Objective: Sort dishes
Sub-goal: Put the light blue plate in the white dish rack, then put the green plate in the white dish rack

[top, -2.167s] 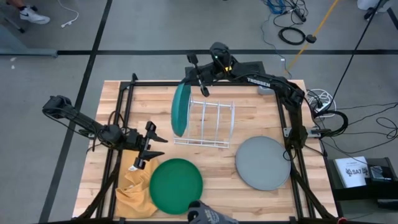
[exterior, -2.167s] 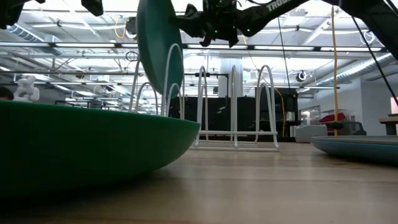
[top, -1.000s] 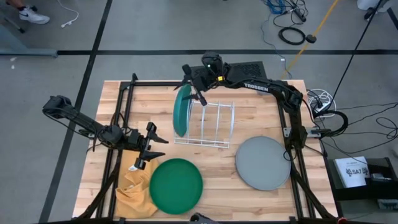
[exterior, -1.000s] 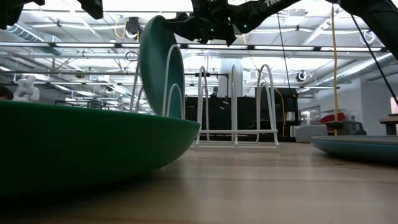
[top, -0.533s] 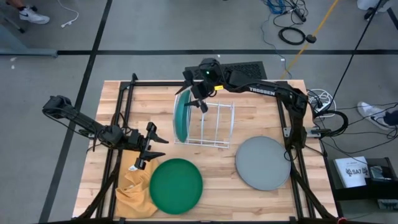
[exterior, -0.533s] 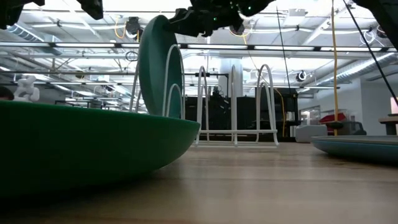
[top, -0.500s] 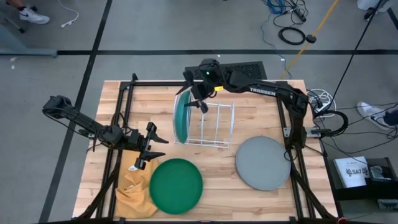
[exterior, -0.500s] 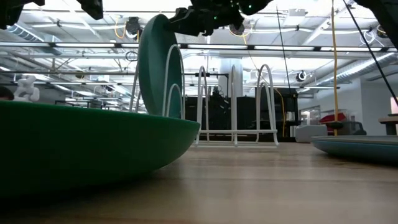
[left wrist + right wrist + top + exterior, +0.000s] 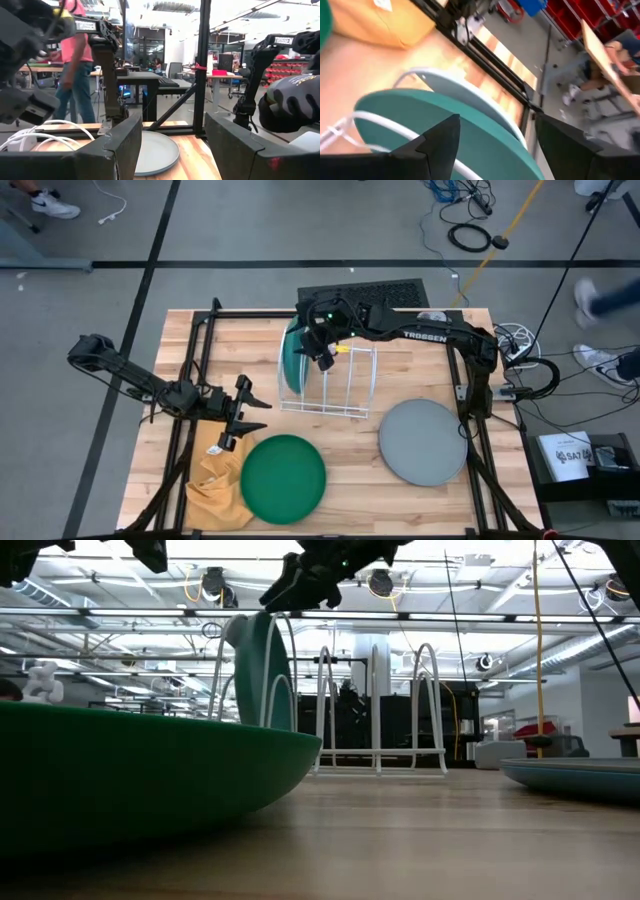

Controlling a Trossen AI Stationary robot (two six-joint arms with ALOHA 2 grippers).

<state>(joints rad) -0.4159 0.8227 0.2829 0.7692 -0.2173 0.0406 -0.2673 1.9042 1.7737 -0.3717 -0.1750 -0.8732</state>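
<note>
A teal plate stands on edge in the left end slot of the white wire rack, with a light blue plate upright just behind it. My right gripper hovers open above the teal plate's top rim, touching nothing. A dark green plate lies flat near the front edge. A grey plate lies flat at the right. My left gripper waits open beside the dark green plate, above the mustard cloth.
Black frame bars run along the table's left, right and far sides. A black keyboard lies at the far edge. The rack's other slots stand free. A person stands in the room beyond the table.
My right gripper has moved a little toward the table's near edge, over the rack. The teal plate has sunk lower into its slot, its top rim now just below the gripper, and the light blue plate shows beside it.
</note>
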